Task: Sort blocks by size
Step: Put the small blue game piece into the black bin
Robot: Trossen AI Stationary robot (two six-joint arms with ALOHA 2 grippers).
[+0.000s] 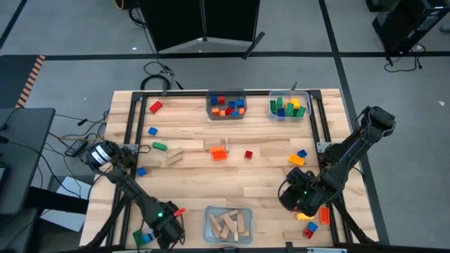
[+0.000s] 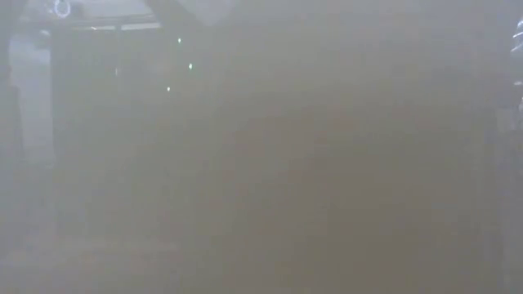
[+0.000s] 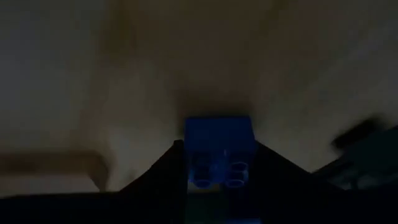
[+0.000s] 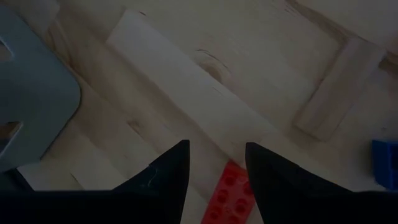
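Grey floor surrounds the pale wooden tabletop [image 1: 267, 165], which we see from above with both dark arms reaching in from the left and right sides. Our left hand [image 1: 166, 226] sits low at the near left corner; in its wrist view the two fingers are closed against a small blue studded brick [image 3: 219, 151], holding it between them. Our right hand [image 1: 301, 198] hovers at the near right, fingers [image 4: 166, 180] parted about halfway and gripping nothing, with a red studded brick [image 4: 229, 193] on the wood between the tips. Three clear bins mark the sorting spots: a far middle bin [image 1: 226, 104] of small red, blue and orange bricks, a far right bin [image 1: 289, 107] of green, yellow and blue bricks, and a near middle bin [image 1: 228, 224] of tan wooden blocks. Loose pieces remain scattered: a red brick [image 1: 155, 107] far left, a green brick [image 1: 159, 146], an orange brick [image 1: 219, 154] near centre, and a yellow brick [image 1: 296, 160] toward the right. We note the low view is fogged; nothing there can be made out.
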